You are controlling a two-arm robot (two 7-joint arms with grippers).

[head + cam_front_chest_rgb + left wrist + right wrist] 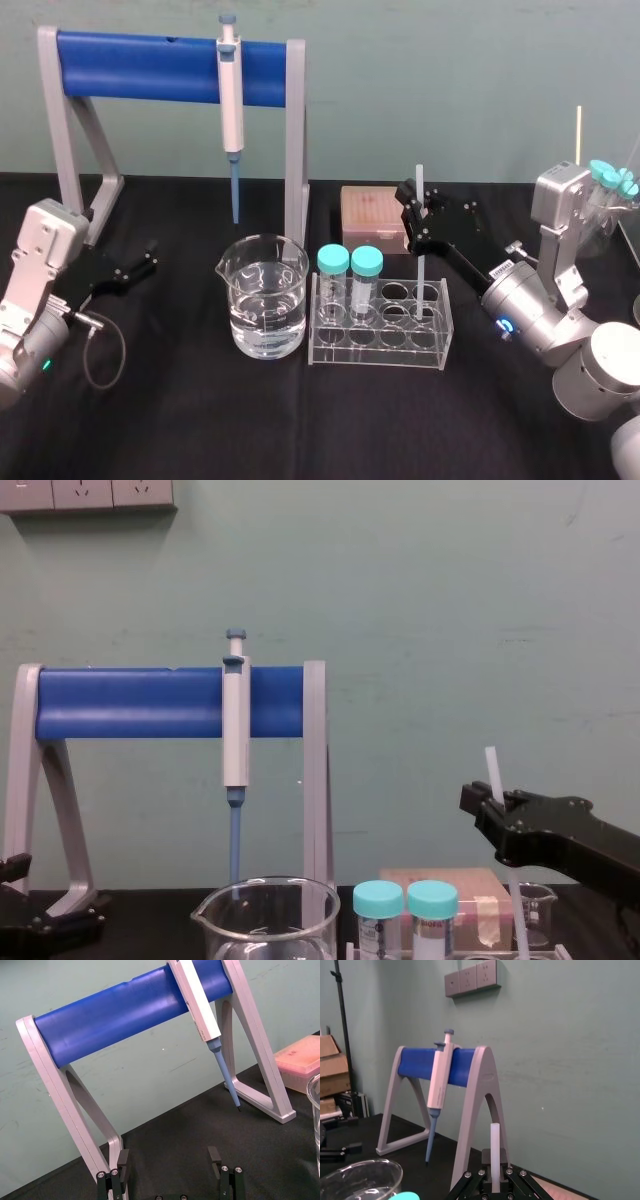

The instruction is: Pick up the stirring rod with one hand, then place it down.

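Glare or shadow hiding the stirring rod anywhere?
Head view: no glare on the stirring rod, though its lower end is hard to trace inside the clear rack. Chest view: it stands out against the wall above the right hand. Right wrist view: evenly lit.

My right arm (pixel 520 300) stretches from the lower right of the head frame toward the middle, and I have the right gripper (pixel 418 212) just right of centre, jaws pinched on the rod (pixel 420 178), which stands upright. My left arm (pixel 35 280) sits at the left edge, the left gripper (pixel 148 260) aimed right with its jaws spread apart.
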